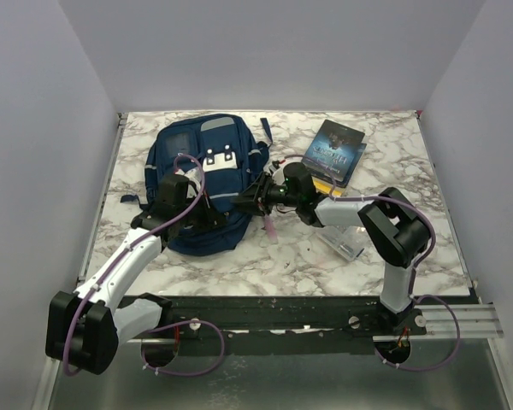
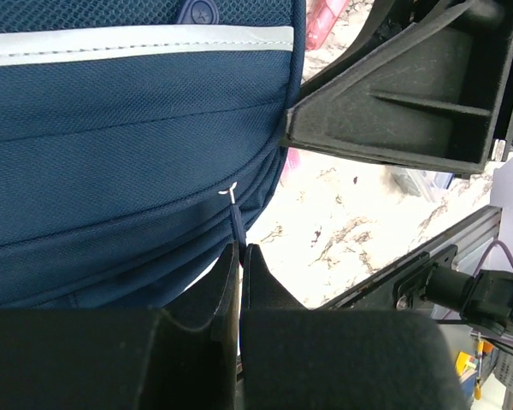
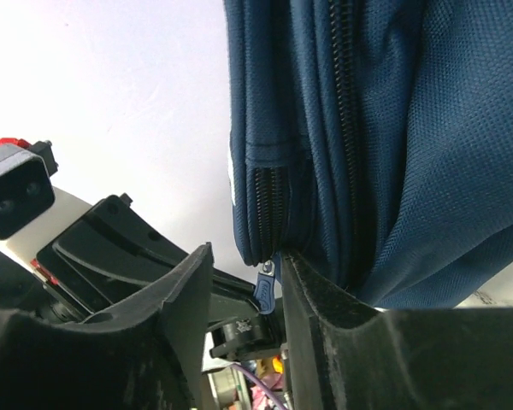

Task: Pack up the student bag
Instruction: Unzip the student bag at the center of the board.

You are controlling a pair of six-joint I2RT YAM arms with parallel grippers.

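Navy student bag, left jaws pinching zip cord, right jaws parted, book beside

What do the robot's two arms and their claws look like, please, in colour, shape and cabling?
The left arm and right arm match: white tubular links between chunky black joint housings, on black bases. A lilac cable loops along each. The left claw and right claw are matte black plastic, each with two fingers tapering to wedge-shaped tips.
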